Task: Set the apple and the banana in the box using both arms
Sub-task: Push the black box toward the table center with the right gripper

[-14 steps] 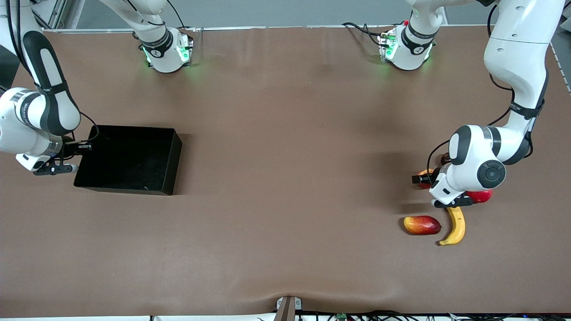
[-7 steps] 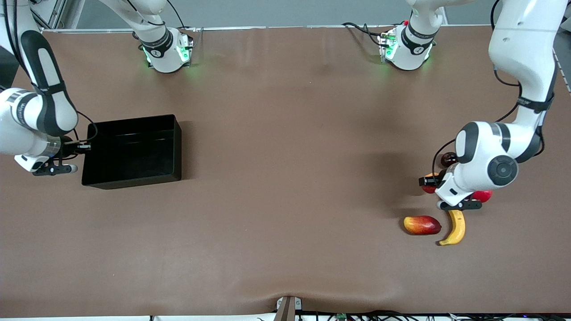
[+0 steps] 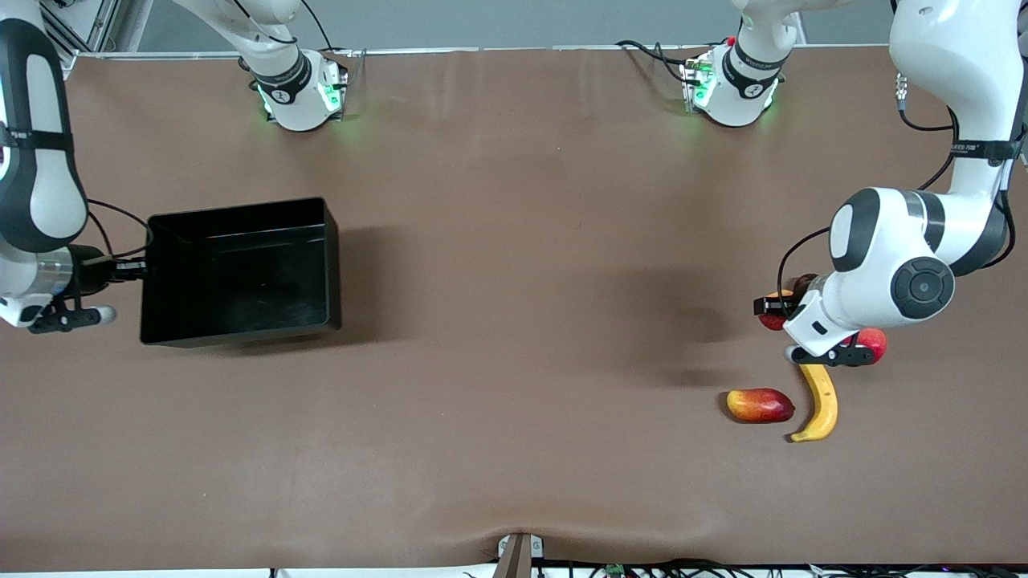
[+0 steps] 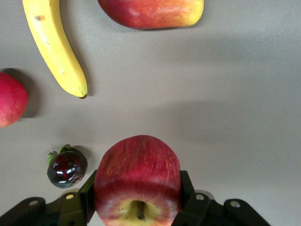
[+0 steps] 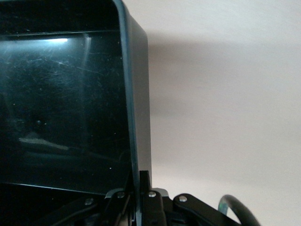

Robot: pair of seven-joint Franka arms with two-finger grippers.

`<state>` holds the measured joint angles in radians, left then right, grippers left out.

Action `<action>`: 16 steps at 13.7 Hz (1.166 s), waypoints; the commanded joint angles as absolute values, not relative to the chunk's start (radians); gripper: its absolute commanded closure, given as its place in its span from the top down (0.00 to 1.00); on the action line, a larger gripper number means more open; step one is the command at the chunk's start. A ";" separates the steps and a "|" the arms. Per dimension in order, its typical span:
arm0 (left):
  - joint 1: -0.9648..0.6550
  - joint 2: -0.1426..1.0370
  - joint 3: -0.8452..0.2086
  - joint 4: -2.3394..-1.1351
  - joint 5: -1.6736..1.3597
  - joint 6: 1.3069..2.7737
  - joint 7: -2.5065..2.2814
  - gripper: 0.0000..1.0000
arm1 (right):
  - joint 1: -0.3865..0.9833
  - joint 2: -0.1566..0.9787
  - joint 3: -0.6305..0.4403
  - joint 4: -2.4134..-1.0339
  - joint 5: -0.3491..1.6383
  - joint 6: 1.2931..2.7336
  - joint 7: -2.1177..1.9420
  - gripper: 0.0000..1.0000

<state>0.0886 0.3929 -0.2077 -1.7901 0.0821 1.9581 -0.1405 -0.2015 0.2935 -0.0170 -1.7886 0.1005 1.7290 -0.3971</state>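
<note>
My left gripper is shut on the apple, red with a yellow stem dimple, and holds it above the table by the other fruits; in the front view the apple is mostly hidden under the wrist. The banana lies on the table nearer the front camera and also shows in the left wrist view. My right gripper is shut on one end wall of the black box, at the right arm's end of the table. The box looks empty.
An elongated red-yellow fruit lies beside the banana. A pink-red round fruit and a small dark glossy fruit sit on the table near the left gripper. The table's middle is bare brown surface.
The right gripper has raised the box, which has turned a little and shifted toward the table's middle. The left arm has risen slightly with the apple in its fingers.
</note>
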 commanded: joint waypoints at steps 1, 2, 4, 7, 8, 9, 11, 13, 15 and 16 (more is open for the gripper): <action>0.087 0.367 -0.210 -1.787 0.064 1.934 -0.143 0.00 | -0.134 0.267 -0.017 -1.787 0.179 1.678 -0.336 0.00; 0.086 0.364 -0.210 -1.787 0.064 1.934 -0.146 0.00 | -0.092 0.259 -0.017 -1.787 0.196 1.674 -0.265 0.00; 0.092 0.362 -0.230 -1.787 0.061 1.934 -0.159 0.00 | 0.051 0.247 -0.017 -1.778 0.207 1.681 -0.101 0.00; 0.087 0.357 -0.233 -1.789 0.063 1.924 -0.169 0.00 | 0.228 0.255 -0.015 -1.781 0.228 1.742 0.082 0.00; 0.086 0.353 -0.247 -1.790 0.063 1.899 -0.175 0.00 | 0.279 0.259 -0.017 -1.781 0.267 1.773 0.124 0.00; 0.090 0.347 -0.258 -1.792 0.063 1.890 -0.176 0.00 | 0.320 0.267 -0.017 -1.782 0.300 1.816 0.153 0.00; 0.087 0.342 -0.264 -1.789 0.063 1.882 -0.208 0.00 | 0.420 0.299 -0.017 -1.783 0.308 1.893 0.228 0.00; 0.090 0.338 -0.282 -1.789 0.063 1.878 -0.229 0.00 | 0.524 0.359 -0.017 -1.782 0.313 1.998 0.338 0.00; 0.091 0.333 -0.282 -1.787 0.066 1.867 -0.227 0.00 | 0.589 0.417 -0.017 -1.782 0.313 2.092 0.441 0.00; 0.091 0.331 -0.282 -1.786 0.066 1.865 -0.229 0.00 | 0.621 0.443 -0.017 -1.781 0.313 2.136 0.468 0.00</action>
<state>0.0866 0.3584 -0.2798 -1.7827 0.0785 1.8922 -0.2200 0.5733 0.4008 -0.0021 -1.7977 0.2815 2.0807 0.4164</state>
